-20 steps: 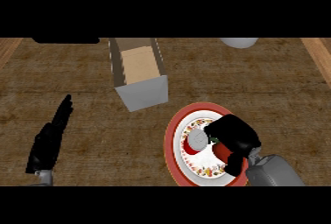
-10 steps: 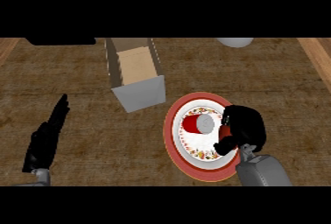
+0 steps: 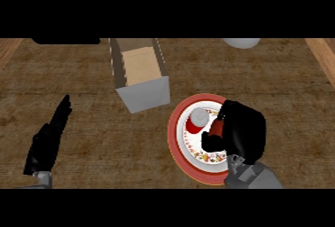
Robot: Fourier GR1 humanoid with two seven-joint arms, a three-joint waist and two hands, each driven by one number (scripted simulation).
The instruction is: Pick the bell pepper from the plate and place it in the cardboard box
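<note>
**Right hand over plate, pepper partly covered**

The round red-rimmed plate with a patterned white centre (image 3: pixel 178 133) lies on the dark brown wood-grain counter (image 3: pixel 98 111), right of middle. On its white centre lies a red can with a pale grey end. Only a strip of the red bell pepper shows; the rest is hidden behind the black right hand (image 3: pixel 239 131).

The right hand lies across the plate's right half, on its grey forearm (image 3: pixel 252 176), which enters from the lower edge. Its fingers are curled downward, with the thumb (image 3: pixel 212 141) bent in towards the pepper. A red strip shows between thumb and palm. Whether the fingers actually close round the pepper cannot be told.

The open cardboard box (image 3: pixel 138 73), long and narrow with grey outer walls and a tan floor, stands up and left of the plate, its near corner just beside the plate's rim.

The black left hand (image 3: pixel 49 137) rests at the view's left, fingers straight and pressed together, pointing up, well apart from box and plate.

A pale grey rounded object (image 3: pixel 241 42) shows at the upper right edge.
</note>
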